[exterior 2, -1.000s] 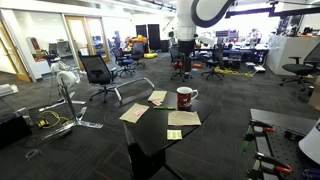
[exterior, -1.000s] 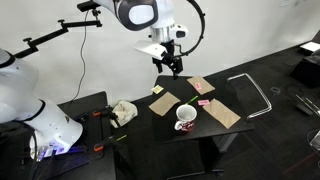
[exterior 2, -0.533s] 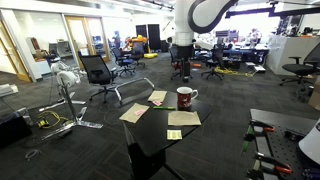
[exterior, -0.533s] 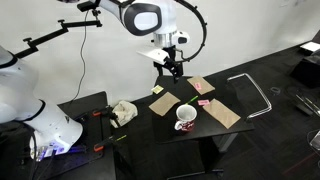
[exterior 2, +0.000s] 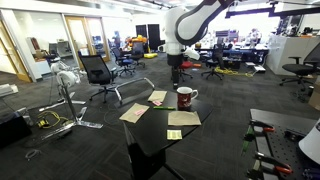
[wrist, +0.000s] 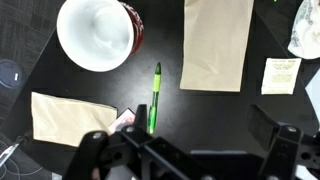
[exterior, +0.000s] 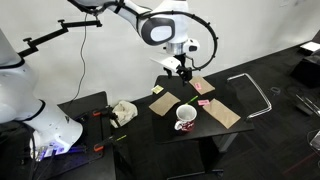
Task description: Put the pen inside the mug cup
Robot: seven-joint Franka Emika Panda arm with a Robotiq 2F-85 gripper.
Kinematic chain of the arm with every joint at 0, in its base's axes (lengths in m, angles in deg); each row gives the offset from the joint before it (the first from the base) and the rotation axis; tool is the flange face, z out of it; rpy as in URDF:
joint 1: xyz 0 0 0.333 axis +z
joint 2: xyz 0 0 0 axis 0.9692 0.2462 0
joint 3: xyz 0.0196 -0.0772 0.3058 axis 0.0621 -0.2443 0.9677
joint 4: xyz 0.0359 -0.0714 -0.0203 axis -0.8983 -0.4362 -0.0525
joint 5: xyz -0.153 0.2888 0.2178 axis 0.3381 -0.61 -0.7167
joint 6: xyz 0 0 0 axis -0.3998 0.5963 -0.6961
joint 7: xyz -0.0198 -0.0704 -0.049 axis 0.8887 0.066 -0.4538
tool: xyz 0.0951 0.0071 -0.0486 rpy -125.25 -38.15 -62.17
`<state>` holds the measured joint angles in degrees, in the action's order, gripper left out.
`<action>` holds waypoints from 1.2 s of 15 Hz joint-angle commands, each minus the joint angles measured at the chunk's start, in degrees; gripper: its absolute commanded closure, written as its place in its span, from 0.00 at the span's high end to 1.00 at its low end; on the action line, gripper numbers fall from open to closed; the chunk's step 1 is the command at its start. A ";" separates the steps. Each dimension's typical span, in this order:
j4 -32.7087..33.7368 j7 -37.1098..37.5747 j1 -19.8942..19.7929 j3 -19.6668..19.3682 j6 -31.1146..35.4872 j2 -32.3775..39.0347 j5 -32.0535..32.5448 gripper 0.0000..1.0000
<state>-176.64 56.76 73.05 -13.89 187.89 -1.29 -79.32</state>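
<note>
Wide-open jaws, nothing in them, up in the air over the dark bench [wrist: 160, 38]. In the wrist view, two black fingers [wrist: 95, 150] at the bottom edge, well apart. Between them in the picture, down on the bench, the thin green pen [wrist: 155, 95], lying flat and not in the mug. Up and to the left of the pen, the white mug [wrist: 97, 33], upright, dark red outside, apart from the pen. Just beside the near end of the pen, on its left, a small pink thing [wrist: 124, 120]. To the right of the pen, a tall tan paper [wrist: 216, 42]. To the left, another tan paper [wrist: 70, 115]. At the far right, a small yellow note [wrist: 280, 75] and a white cloth [wrist: 307, 30]. In an exterior view, the white arm [exterior: 160, 28] high above the bench. Pen small but visible there.
</note>
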 commanded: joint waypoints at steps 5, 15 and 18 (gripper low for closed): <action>6.83 -1.15 -2.76 1.94 3.70 8.66 -1.72 1.00; 13.30 -1.24 -5.38 4.38 3.70 17.74 -2.56 1.00; 15.17 -0.22 -5.40 4.27 3.53 19.85 -2.08 1.00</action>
<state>-164.30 56.77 68.65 -10.46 191.17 16.24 -80.61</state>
